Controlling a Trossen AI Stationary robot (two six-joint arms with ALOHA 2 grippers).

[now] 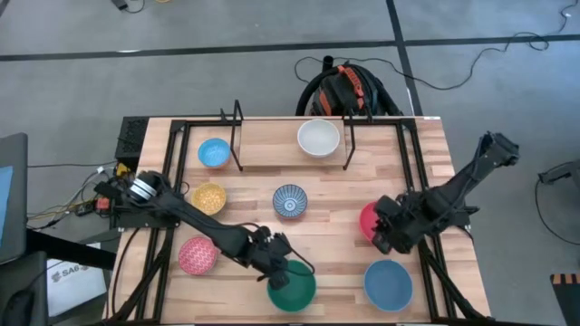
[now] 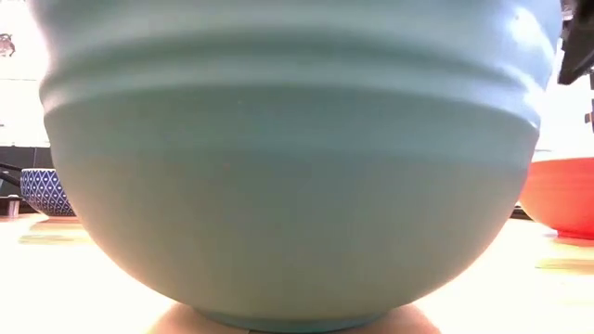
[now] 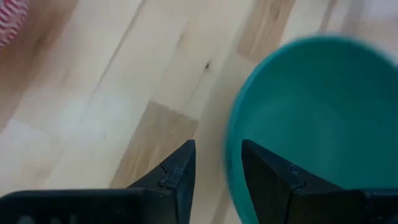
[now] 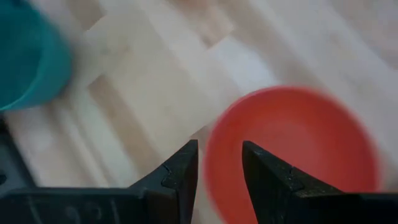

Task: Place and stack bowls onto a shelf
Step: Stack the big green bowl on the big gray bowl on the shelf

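The shelf [image 1: 290, 136], a black rod rack at the table's far edge, held one white bowl [image 1: 319, 138]; seven bowls waited on the wooden table [image 1: 335, 195]. The left gripper [image 1: 283, 261] stood at the near edge with jaws apart astride the green bowl's [image 1: 292, 285] rim, apparently for a lift. The right gripper [image 1: 382, 231] hovered above the red bowl at the right, jaws apart. The larger blue bowl [image 1: 388, 282] sat near right. Counted: eight bowls, two grippers, one shelf.
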